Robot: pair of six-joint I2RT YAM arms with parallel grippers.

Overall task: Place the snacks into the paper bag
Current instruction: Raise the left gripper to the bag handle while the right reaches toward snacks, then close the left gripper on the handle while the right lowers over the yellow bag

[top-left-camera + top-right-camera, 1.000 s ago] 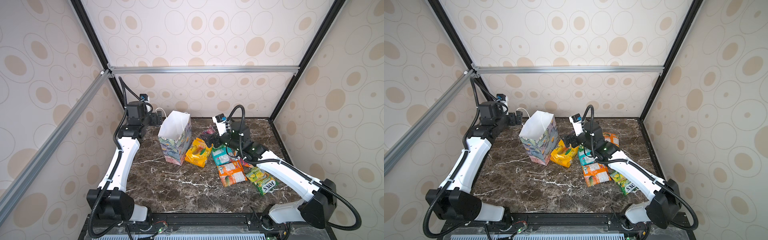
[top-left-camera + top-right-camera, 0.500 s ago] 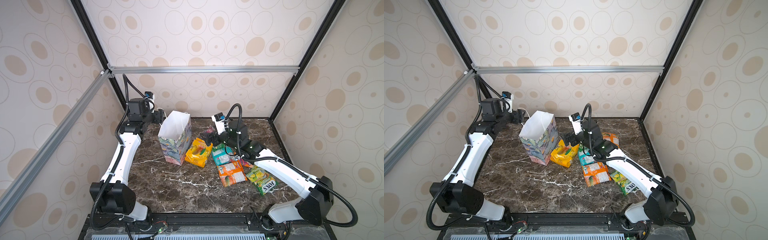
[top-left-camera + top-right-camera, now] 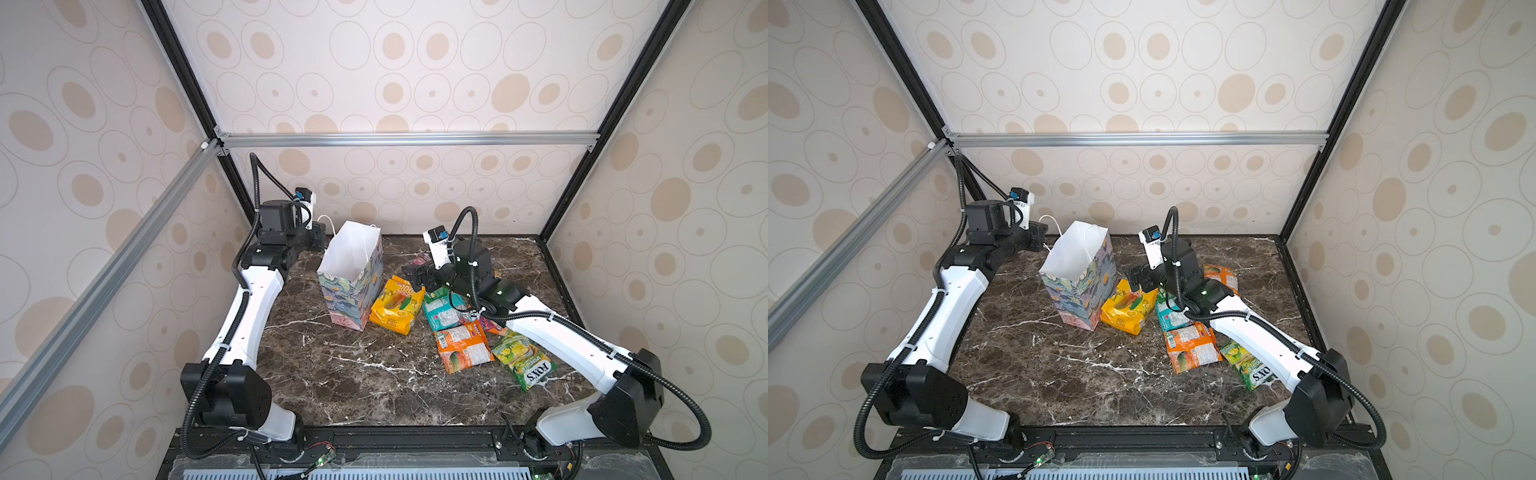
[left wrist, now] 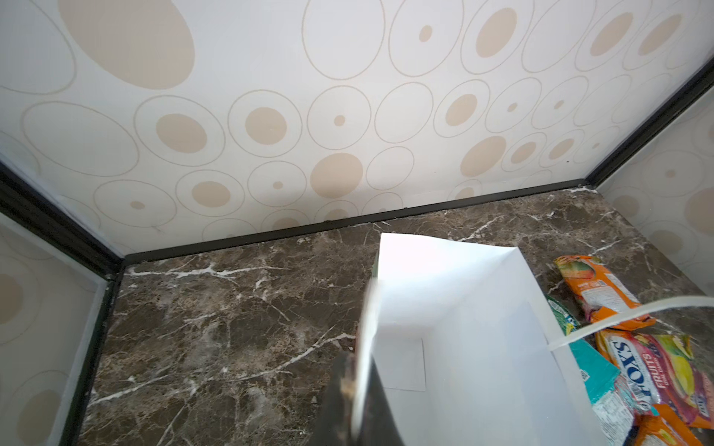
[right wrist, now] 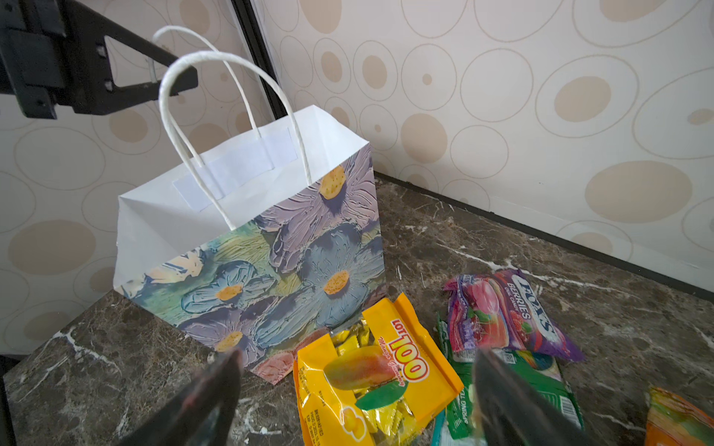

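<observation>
The paper bag (image 3: 353,286) (image 3: 1084,286) stands upright and open at the back left, floral outside, white inside (image 4: 463,328). My left gripper (image 3: 320,237) (image 4: 357,370) is shut on its far white cord handle (image 5: 162,42). The snacks lie to the right of the bag: a yellow packet (image 3: 395,305) (image 5: 371,386) against its base, then teal (image 3: 446,313), orange (image 3: 463,347), green FOX'S (image 3: 525,361) and pink-purple (image 5: 502,312) packets. My right gripper (image 3: 411,276) (image 5: 357,363) hangs open just above the yellow packet, holding nothing.
Another orange packet (image 3: 1223,274) (image 4: 595,285) lies behind the right arm near the back wall. The bag's near handle (image 5: 232,127) stands up over its mouth. Patterned walls and black frame posts close in the brown marble table (image 3: 374,386) at the back and sides.
My left gripper has closed on the bag's far handle after shifting slightly at the back left. The right gripper has edged left toward the yellow packet, still open.
</observation>
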